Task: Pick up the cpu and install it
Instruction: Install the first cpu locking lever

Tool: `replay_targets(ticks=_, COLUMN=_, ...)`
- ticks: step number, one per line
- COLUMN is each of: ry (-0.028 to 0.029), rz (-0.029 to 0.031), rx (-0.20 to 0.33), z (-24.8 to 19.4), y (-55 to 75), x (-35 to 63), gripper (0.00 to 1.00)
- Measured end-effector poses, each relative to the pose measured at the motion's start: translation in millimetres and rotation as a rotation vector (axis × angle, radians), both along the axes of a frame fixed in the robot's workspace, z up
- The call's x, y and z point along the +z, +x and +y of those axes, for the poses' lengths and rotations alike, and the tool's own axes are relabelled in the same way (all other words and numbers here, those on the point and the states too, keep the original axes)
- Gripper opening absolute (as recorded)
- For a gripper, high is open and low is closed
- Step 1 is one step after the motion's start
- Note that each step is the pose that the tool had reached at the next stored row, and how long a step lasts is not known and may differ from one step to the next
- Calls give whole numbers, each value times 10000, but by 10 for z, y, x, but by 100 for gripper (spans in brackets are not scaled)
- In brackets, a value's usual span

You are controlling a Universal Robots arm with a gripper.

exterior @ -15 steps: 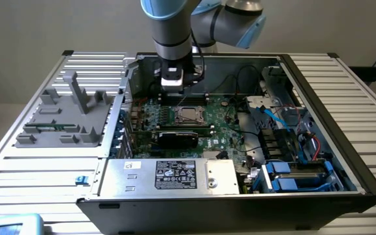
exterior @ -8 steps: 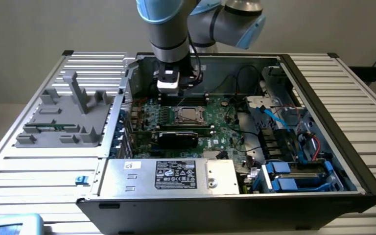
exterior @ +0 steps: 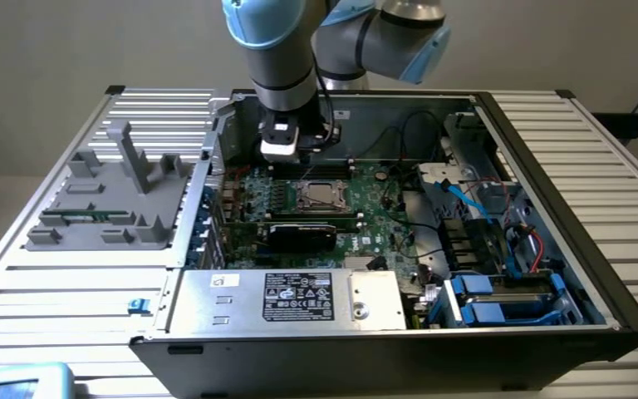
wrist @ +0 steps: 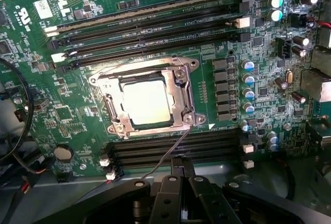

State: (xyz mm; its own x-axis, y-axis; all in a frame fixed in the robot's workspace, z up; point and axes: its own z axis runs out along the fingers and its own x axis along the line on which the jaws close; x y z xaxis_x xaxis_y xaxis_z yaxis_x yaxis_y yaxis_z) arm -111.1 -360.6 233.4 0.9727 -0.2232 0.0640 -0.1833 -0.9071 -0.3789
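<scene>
Lying flat and square inside the metal socket frame (wrist: pixel 182 76), the cpu (wrist: pixel 146 102) shows its pale silvery top, level with the green motherboard (wrist: pixel 67 115). That even fit suggests it is seated in place rather than merely resting there, though whether the frame is latched cannot be told. Black memory slots (wrist: pixel 155 19) run along one side of the socket, and a second bank of slots (wrist: pixel 207 146) runs along the other. The gripper (wrist: pixel 178 164) hangs over that second bank, just beside the socket and apart from the chip. Its fingers are pressed together with nothing between them, touching neither cpu nor frame. In the exterior view the arm (exterior: pixel 286 50) reaches down into the open computer case (exterior: pixel 568 179).
</scene>
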Motion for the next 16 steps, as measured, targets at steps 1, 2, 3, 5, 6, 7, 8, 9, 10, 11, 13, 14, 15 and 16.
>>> replay_targets(ticks=1, ry=23, rz=0, rx=-72, z=0, y=-4, x=-8, gripper=11)
replay_targets(ticks=2, ry=53, rz=-1, rx=-128, z=0, y=-9, x=-16, gripper=11)
replay_targets(ticks=3, ry=83, rz=-1, rx=-178, z=0, y=-16, x=-24, gripper=11)
replay_targets(ticks=5, ry=121, rz=-2, rx=-258, z=0, y=-35, x=-43, gripper=11)
replay_targets(ticks=6, ry=126, rz=-1, rx=-285, z=-1, y=-50, x=-54, gripper=11)
replay_targets(ticks=7, ry=126, rz=0, rx=-308, z=-1, y=-70, x=-65, gripper=11)
replay_targets(ticks=8, ry=126, rz=-2, rx=-317, z=-1, y=-84, x=-72, gripper=11)
replay_targets(ticks=9, ry=127, rz=-2, rx=-317, z=0, y=-84, x=-72, gripper=11)
replay_targets(ticks=10, ry=126, rz=-1, rx=-317, z=0, y=-84, x=-72, gripper=11)
replay_targets(ticks=11, ry=126, rz=-1, rx=-316, z=0, y=-84, x=-72, gripper=11)
replay_targets(ticks=13, ry=126, rz=-1, rx=-317, z=0, y=-88, x=-74, gripper=11)
replay_targets(ticks=14, ry=128, rz=-5, rx=-318, z=2, y=-94, x=-80, gripper=11)
replay_targets(ticks=15, ry=128, rz=-11, rx=-319, z=7, y=-102, x=-88, gripper=11)
replay_targets(ticks=16, ry=127, rz=-14, rx=-321, z=12, y=-109, x=-95, gripper=11)
